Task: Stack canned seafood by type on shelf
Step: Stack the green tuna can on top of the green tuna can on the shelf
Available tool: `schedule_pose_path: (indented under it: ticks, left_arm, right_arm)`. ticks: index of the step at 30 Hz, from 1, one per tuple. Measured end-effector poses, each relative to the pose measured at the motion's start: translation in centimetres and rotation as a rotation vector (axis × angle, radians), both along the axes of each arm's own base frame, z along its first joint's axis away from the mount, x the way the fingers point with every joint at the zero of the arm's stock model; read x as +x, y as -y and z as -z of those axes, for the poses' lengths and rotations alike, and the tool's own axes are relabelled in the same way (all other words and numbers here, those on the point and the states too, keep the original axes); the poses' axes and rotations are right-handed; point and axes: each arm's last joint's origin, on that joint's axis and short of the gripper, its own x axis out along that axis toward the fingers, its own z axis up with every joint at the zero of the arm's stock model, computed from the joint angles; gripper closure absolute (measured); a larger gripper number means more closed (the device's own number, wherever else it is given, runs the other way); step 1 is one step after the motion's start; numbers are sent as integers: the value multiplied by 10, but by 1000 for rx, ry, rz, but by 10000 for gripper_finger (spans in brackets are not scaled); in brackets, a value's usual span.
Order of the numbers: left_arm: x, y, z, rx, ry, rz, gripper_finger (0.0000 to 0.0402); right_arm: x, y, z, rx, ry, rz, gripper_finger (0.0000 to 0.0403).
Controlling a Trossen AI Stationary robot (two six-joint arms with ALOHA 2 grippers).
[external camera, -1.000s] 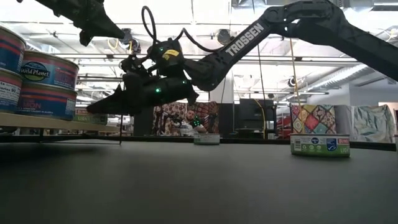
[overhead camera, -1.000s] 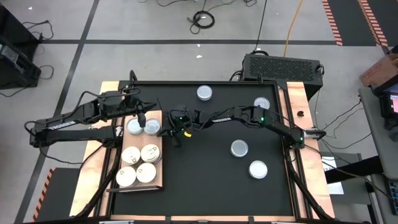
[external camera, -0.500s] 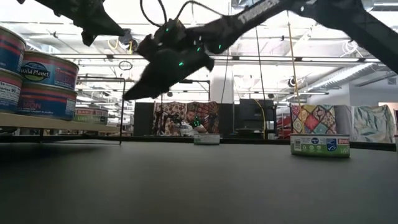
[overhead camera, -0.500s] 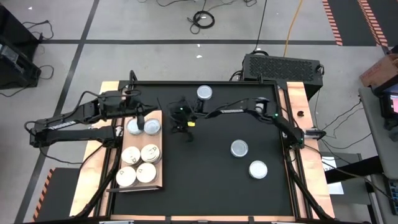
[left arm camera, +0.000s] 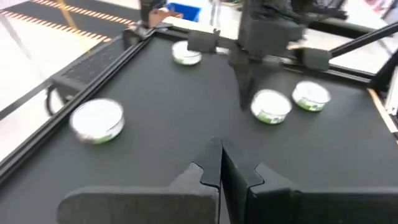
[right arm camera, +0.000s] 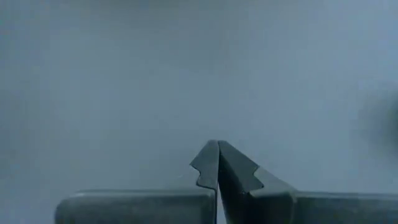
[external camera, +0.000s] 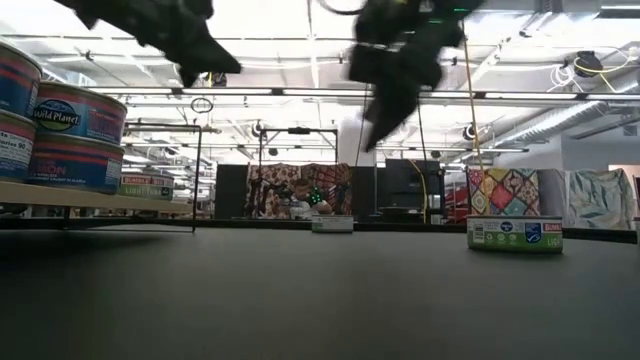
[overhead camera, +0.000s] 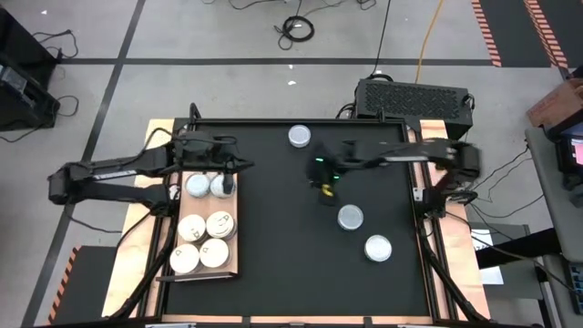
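The light-brown shelf (overhead camera: 230,264) lies at the mat's left edge and carries several tins (overhead camera: 220,224), cream-topped ones nearer and two grey-topped ones (overhead camera: 196,185) at its far end. Loose tins rest flat on the mat (overhead camera: 300,137) (overhead camera: 351,217) (overhead camera: 378,247). My left gripper (overhead camera: 229,175) (left arm camera: 217,163) hovers shut above the shelf's far end. My right gripper (overhead camera: 326,191) (right arm camera: 217,163) hangs shut over the mat's middle, pointing down. In the low view both grippers (external camera: 225,68) (external camera: 372,140) are well above the mat. The left wrist view shows a fourth loose tin (left arm camera: 186,55).
A black mat (overhead camera: 291,273) covers the table between wooden side strips (overhead camera: 446,273). In the low view, stacked tins (external camera: 60,130) stand on the shelf (external camera: 90,196) at the left, and two loose tins (external camera: 332,223) (external camera: 514,232) sit far back. A black box (overhead camera: 414,96) stands behind the table.
My right gripper has drawn away from the shelf toward the table's right, rising and tipping until it points down over the mat's middle. My left gripper has shifted a little to the right over the shelf's far end. No tin has moved.
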Motion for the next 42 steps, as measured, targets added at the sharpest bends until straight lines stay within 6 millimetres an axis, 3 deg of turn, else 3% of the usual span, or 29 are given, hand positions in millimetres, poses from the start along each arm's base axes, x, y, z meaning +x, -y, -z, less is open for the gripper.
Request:
schedule_pose_path:
  ticks: [8, 15, 20, 26, 32, 35, 42]
  left_arm:
    - [58, -11, 23, 10, 88, 183, 398]
    - [117, -14, 46, -64, 69, 292, 398]
    - [158, -5, 56, -74, 31, 362, 375]
    - [195, -2, 79, -58, -37, 396, 289]
    - [230, -5, 104, -128, -78, 369, 213]
    - [238, -2, 119, -54, -100, 417, 203]
    - [244, 15, 144, 69, -142, 518, 201]
  right_arm:
    - [-100, -36, 10, 0, 170, 352, 403]
    - [-144, -56, 41, 162, 111, 527, 403]
    - [-154, -77, 56, 249, -7, 482, 403]
    - [-158, -100, 58, 336, -76, 378, 403]
    - [-176, -103, 69, 351, -323, 540, 403]
    - [-179, -100, 74, 283, -365, 617, 403]
    - [-168, -101, 84, 258, -354, 616, 403]
